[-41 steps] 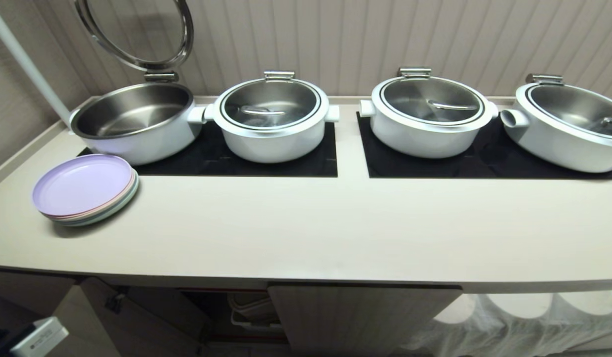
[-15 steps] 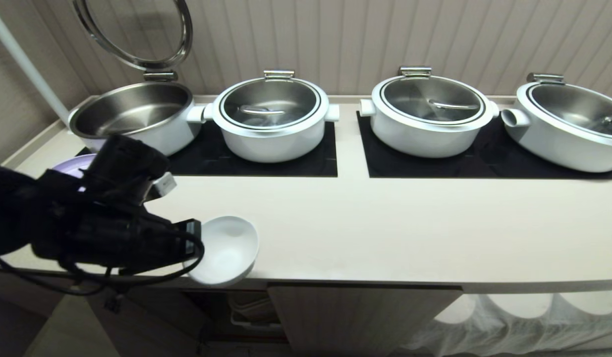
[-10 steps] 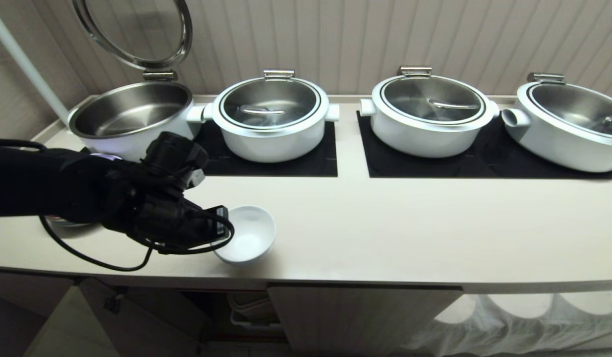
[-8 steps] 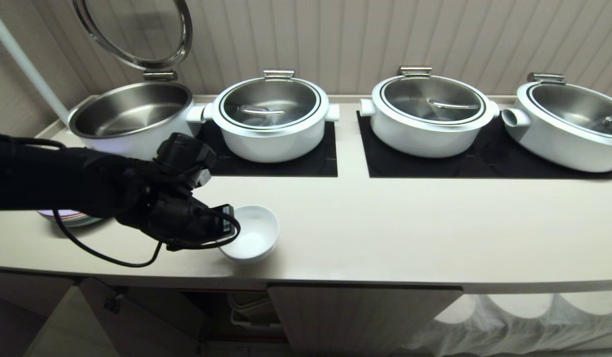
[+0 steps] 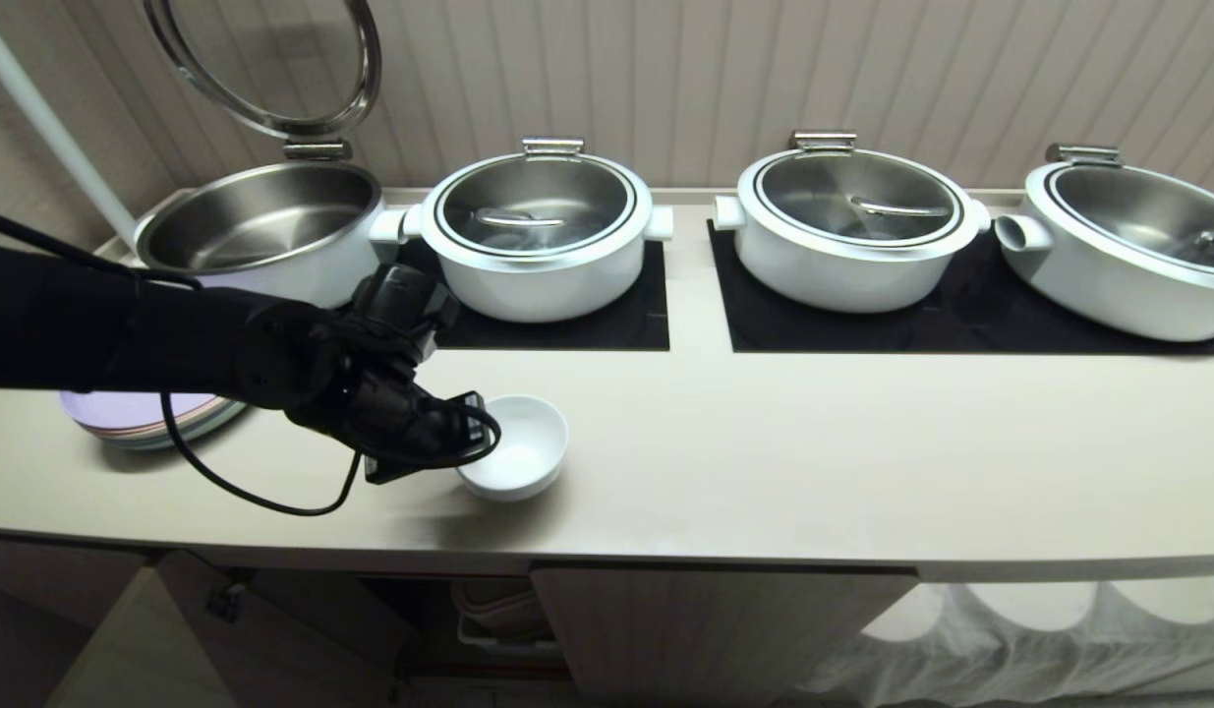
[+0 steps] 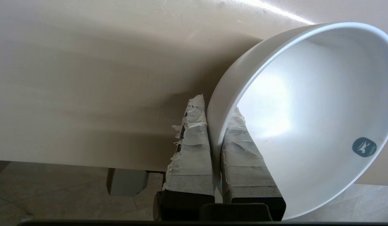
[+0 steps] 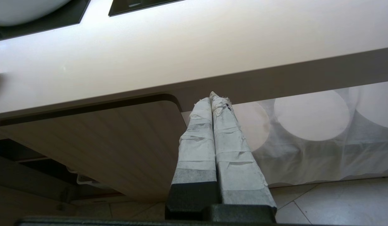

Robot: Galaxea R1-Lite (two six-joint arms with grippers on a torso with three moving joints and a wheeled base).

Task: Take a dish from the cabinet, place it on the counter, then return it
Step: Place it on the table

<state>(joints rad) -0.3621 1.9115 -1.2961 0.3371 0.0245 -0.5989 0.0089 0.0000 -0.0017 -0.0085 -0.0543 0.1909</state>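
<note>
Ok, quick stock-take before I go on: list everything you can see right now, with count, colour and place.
bowl: 1, white, on the front of the counter, rim pinched by the left gripper.
plates: 1 stack, lilac on top, counter's left end.
pots: 4, white with steel, on the mats; leftmost has its lid raised.
mats: 2, black, back of the counter.
counter: 1, cream-beige.
cabinet: 1, pale beige, below the counter, left door open.
left gripper: black, shut on the bowl.
right gripper: shut, empty, low before the cabinet.

No readable text is appearing. The dish [image 6: 307,125] is showing one round blue sticker [image 6: 364,147] on its inner wall, bearing a white emblem without legible lettering.
</note>
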